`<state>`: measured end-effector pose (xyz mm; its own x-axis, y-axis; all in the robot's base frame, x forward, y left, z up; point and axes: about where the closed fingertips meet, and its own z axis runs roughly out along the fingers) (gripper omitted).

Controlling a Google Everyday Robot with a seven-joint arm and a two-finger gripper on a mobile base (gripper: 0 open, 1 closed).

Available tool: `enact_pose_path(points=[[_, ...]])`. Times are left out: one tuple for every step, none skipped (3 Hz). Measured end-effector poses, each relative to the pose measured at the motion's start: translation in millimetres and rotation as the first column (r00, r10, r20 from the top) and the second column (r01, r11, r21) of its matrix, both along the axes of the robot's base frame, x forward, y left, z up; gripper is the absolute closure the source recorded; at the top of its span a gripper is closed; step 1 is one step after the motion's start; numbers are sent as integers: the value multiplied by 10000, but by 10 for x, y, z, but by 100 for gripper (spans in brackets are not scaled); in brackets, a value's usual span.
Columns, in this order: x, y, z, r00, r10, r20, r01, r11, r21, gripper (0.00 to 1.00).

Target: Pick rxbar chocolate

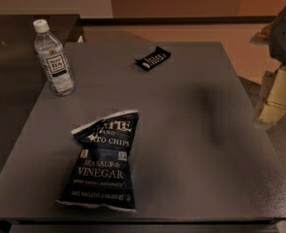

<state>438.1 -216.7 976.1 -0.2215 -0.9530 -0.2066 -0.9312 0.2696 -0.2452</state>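
Note:
The rxbar chocolate (153, 58) is a small flat black bar with white lettering. It lies at the far middle of the grey table (191, 144), turned at a slant. My gripper (272, 108) hangs at the right edge of the view, beyond the table's right side. It is well to the right of the bar and nearer to me, and it touches nothing.
A large dark-blue chip bag (103, 161) reading "Sea Salt & Vinegar" lies near the table's front. A clear tea bottle (54, 59) with a white cap stands upright at the far left. A darker table (16, 57) adjoins on the left.

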Motion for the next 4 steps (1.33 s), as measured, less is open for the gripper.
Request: enact_pose_path(points=[[1,0,0,10000,-1,2,1,10000,2,0],[207,90,-87,9998,-161,-83,165,9986,499,0],[555,250,-242,9987,-475,-160,491,9905,1288,0],[966,392,-402,9952,-972,-100,973,9762,1936,0]])
